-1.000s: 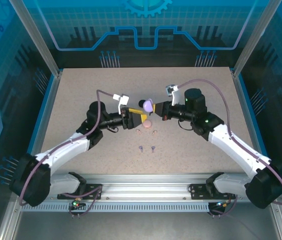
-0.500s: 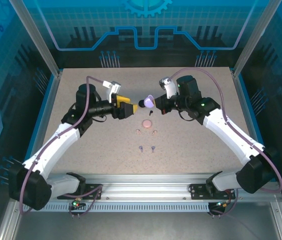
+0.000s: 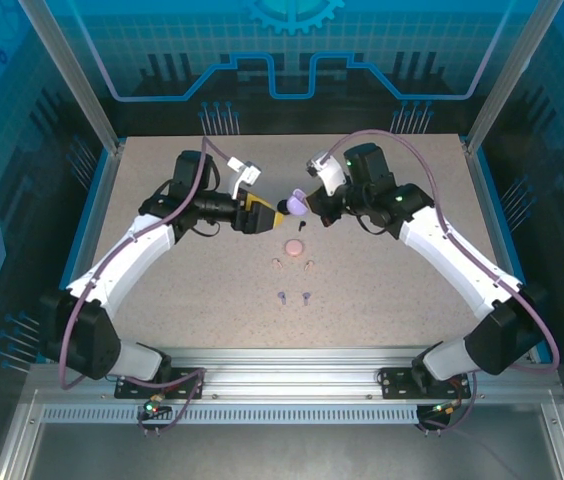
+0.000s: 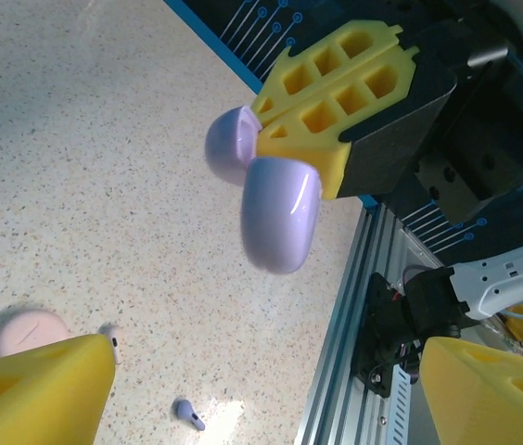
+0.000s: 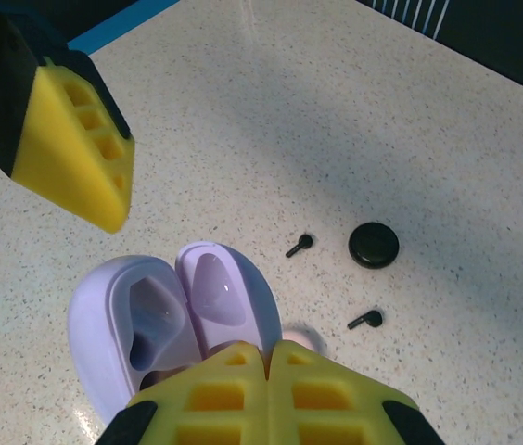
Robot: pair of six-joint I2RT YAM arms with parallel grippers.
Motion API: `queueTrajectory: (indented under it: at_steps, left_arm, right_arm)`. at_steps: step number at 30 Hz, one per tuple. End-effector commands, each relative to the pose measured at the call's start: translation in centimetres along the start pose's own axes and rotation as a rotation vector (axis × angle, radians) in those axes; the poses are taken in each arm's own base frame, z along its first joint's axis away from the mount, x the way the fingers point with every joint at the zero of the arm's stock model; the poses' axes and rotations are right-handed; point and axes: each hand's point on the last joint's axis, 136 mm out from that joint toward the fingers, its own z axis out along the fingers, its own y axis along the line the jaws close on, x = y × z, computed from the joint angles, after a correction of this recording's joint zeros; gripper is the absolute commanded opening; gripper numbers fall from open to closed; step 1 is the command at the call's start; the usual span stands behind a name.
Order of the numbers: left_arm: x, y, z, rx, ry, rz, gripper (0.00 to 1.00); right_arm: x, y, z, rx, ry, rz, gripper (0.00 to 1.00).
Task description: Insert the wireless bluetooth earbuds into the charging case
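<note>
Right gripper [image 3: 307, 204] clamped shut on the open lilac case [image 3: 292, 206], held above the table [image 3: 162, 180]; left gripper [image 3: 259, 216] spread wide and empty.
Top view: the left gripper is still close beside the case it crowded a second ago, held by the right arm alone; the lilac earbuds [image 3: 282, 297] lie on the table nearer the arm bases, likely next to fetch. Left wrist view: the case hangs lid-open from the right arm's yellow fingers [image 4: 336, 102]. Right wrist view: both halves face up, seemingly empty.
</note>
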Motion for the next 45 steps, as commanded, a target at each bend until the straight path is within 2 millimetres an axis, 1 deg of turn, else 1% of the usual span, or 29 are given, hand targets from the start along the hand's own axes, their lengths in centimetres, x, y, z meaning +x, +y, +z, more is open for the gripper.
queueTrajectory:
  at_steps: [1,7,14,21,39,45]
  left_arm:
    - [0.0,-0.7,0.0,0.052,0.029,0.007,0.85]
    - [-0.1,-0.4,0.4,0.072,0.044,0.000,0.81]
    - [-0.2,-0.5,0.8,0.089,0.062,-0.003,0.75]
    - [-0.2,-0.8,1.2,0.100,0.080,0.000,0.66]
    - [0.1,-1.2,2.0,0.118,0.123,0.010,0.46]
    - [0.2,-1.2,2.1,0.116,0.125,0.012,0.43]
  right_arm:
    - [-0.4,1.5,0.8,-0.057,0.020,-0.038,0.00]
    - [-0.7,2.4,1.7,-0.088,0.033,-0.044,0.00]
    - [-1.1,3.0,1.5,-0.113,0.020,-0.042,0.00]
    - [-1.3,3.5,1.3,-0.133,0.016,-0.040,0.00]
    - [-1.4,3.7,1.4,-0.146,0.012,-0.039,0.00]
    - [-1.4,3.6,1.6,-0.141,0.014,-0.036,0.00]
